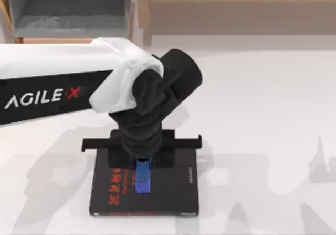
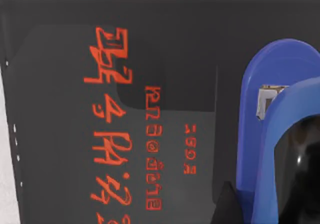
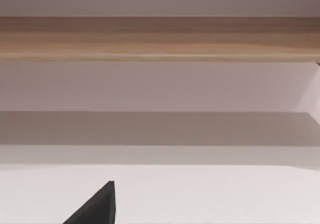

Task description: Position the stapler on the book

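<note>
While left end effector (image 1: 143, 164) clamps stapler (image 1: 143, 180) over book (image 1: 173, 185) | white table (image 1: 262, 114) | wooden shelving (image 1: 236, 6) behind

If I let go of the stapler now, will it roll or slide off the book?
Probably not. The stapler is a narrow oblong bar, not round, so rolling seems unlikely. The book looks flat and level, with cover margin on both sides. The left gripper stands over it; a slight nudge on release remains possible.

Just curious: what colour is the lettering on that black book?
Red, on the book; clearest in the left wrist view.
</note>
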`<action>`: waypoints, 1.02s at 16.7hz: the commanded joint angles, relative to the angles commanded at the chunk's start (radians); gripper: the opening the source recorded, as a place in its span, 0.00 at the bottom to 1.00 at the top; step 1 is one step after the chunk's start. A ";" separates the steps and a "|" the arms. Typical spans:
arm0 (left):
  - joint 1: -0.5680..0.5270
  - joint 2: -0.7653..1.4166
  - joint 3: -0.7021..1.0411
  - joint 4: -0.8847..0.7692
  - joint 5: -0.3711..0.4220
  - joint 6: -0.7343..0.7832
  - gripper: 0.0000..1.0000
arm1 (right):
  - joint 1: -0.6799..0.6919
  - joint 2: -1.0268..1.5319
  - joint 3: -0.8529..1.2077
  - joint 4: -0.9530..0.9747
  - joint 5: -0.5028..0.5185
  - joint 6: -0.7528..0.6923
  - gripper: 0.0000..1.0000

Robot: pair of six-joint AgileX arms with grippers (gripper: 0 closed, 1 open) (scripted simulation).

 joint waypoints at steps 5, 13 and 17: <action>0.002 0.020 -0.034 0.057 0.000 0.003 0.00 | 0.000 0.000 0.000 0.000 0.000 0.000 1.00; 0.002 0.020 -0.034 0.057 0.000 0.003 0.45 | 0.000 0.000 0.000 0.000 0.000 0.000 1.00; 0.002 0.020 -0.034 0.057 0.000 0.003 0.75 | 0.000 0.000 0.000 0.000 0.000 0.000 1.00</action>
